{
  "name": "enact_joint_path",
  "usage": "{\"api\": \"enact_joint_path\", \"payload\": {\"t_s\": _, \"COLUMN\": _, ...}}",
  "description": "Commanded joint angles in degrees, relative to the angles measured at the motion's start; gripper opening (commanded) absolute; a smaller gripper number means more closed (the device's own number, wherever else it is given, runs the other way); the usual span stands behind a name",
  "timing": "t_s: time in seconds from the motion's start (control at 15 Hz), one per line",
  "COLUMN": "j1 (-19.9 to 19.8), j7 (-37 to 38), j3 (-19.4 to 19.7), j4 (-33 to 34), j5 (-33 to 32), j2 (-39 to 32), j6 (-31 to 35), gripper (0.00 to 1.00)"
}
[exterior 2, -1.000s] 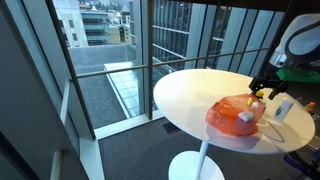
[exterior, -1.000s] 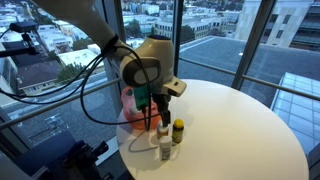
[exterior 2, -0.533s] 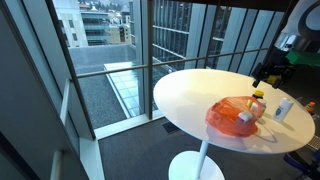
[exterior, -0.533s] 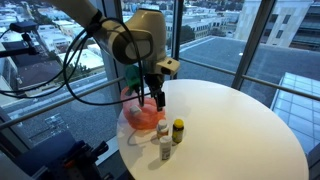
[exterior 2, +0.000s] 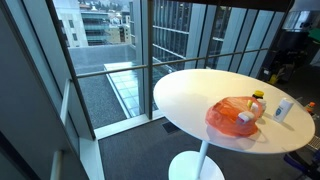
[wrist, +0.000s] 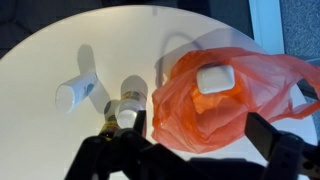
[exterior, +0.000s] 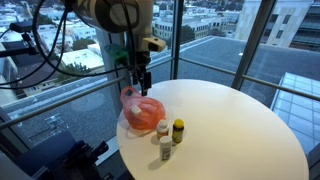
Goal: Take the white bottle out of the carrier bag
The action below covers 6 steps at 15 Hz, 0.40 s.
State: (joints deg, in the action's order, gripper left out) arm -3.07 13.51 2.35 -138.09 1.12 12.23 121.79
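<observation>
An orange carrier bag (exterior: pixel 141 112) lies on the round white table (exterior: pixel 230 130) near its edge; it also shows in an exterior view (exterior 2: pixel 232 117) and in the wrist view (wrist: pixel 225 100). A white square-topped object (wrist: pixel 213 78) sits inside the bag. A white bottle (wrist: pixel 75 93) stands on the table outside the bag, in both exterior views (exterior: pixel 165 150) (exterior 2: pixel 283 109). My gripper (exterior: pixel 142 84) hangs open and empty well above the bag. Its fingers frame the bag's lower part in the wrist view (wrist: pixel 190 150).
A white-capped bottle (exterior: pixel 162 129) and a dark bottle with a yellow cap (exterior: pixel 178 130) stand beside the bag. Glass window walls (exterior: pixel 200 40) surround the table. The floor drops away beyond the table's edge (exterior 2: pixel 170 110).
My gripper has risen from down at the bottles to well above the bag, and moved back toward the window. The bag and the bottles have stayed in place.
</observation>
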Motion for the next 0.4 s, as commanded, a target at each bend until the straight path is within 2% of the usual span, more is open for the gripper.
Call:
{"api": "enact_joint_path", "payload": {"t_s": 0.0, "j1": 0.4, "j7": -3.1, "j3": -1.0, "j4": 3.6, "j5": -1.7, "j2": 0.3, "j6": -8.2, "gripper": 1.0}}
{"api": "enact_joint_path", "payload": {"t_s": 0.07, "j1": 0.0, "j7": -1.9, "j3": -0.8, "j4": 1.6, "j5": -0.3, "j2": 0.6, "j6": -4.8, "gripper": 1.0}}
{"api": "enact_joint_path", "payload": {"t_s": 0.33, "j1": 0.2, "j7": -2.4, "j3": -1.2, "j4": 2.3, "j5": -0.8, "j2": 0.5, "j6": -6.5, "gripper": 1.0}}
